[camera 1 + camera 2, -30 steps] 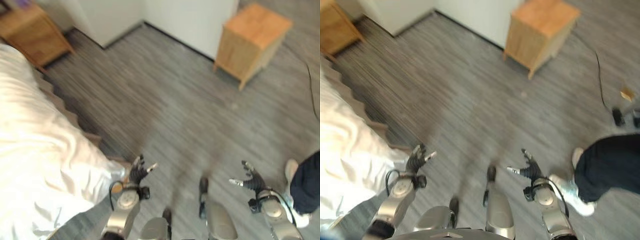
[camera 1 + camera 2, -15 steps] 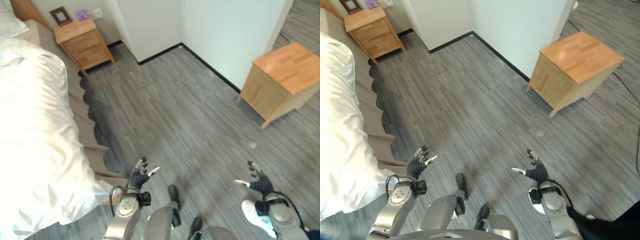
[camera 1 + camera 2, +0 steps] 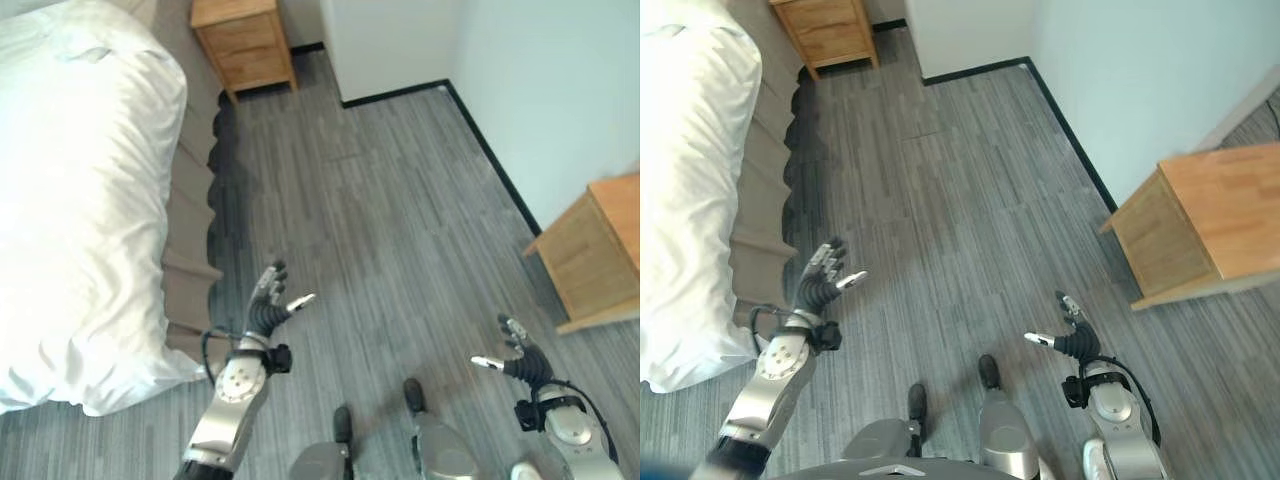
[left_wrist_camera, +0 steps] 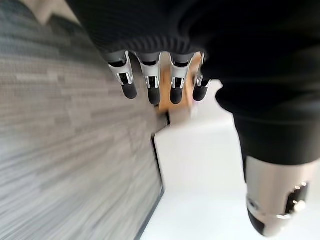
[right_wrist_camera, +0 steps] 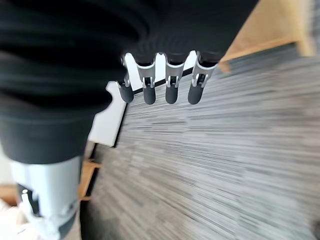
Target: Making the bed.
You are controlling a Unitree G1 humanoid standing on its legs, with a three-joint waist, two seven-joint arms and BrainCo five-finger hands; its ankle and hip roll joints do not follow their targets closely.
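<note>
While duvet (image 3: 80,180) runs off-frame, hands (image 3: 268,310) hover empty.

The room is bright. The white bedding (image 3: 80,190) glares so much its folds wash out. A dark shadow lies on the floor (image 3: 380,230) beside the bed skirt (image 3: 190,250) — just past the left hand's fingers (image 3: 268,295). In both wrist views the floor looks streaky and blurred.

White duvet (image 3: 80,190) covers the bed (image 3: 190,230). Left hand (image 3: 268,308) raised just beside the bed's corner, fingers spread, empty. Right hand (image 3: 520,358) well apart from the bed, fingers relaxed. Wooden nightstand (image 3: 243,42) beside the bed's far end; wooden cabinet (image 3: 595,255) across the grey floor (image 3: 370,220).
</note>
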